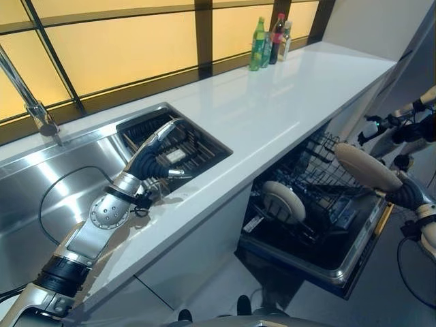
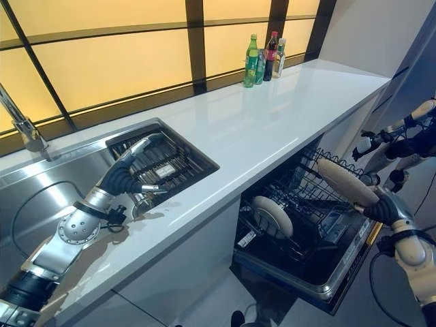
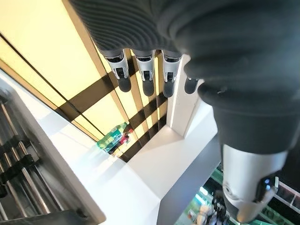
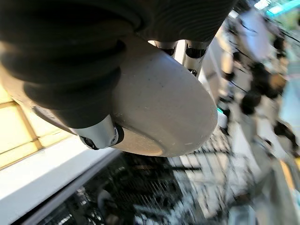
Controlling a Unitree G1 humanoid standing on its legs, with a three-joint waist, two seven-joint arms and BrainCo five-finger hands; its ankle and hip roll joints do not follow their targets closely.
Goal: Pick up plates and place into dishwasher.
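Note:
My right hand (image 1: 411,195) is shut on a beige plate (image 1: 366,166), thumb on one face and fingers on the other, as the right wrist view shows on that plate (image 4: 159,108). It holds the plate tilted above the right side of the open dishwasher's pulled-out rack (image 1: 320,177). A second pale plate (image 1: 283,201) stands upright in that rack. My left hand (image 1: 154,159) hovers over the dark dish rack (image 1: 197,146) in the sink, its fingers (image 3: 145,77) straight and holding nothing.
The white counter (image 1: 286,102) runs from the steel sink (image 1: 61,184) towards the far right. Bottles (image 1: 269,41) stand at its back by the window, and a faucet (image 1: 30,102) rises at the left. The dishwasher door (image 1: 320,269) juts into the floor space. Grey equipment (image 1: 398,126) stands beyond it.

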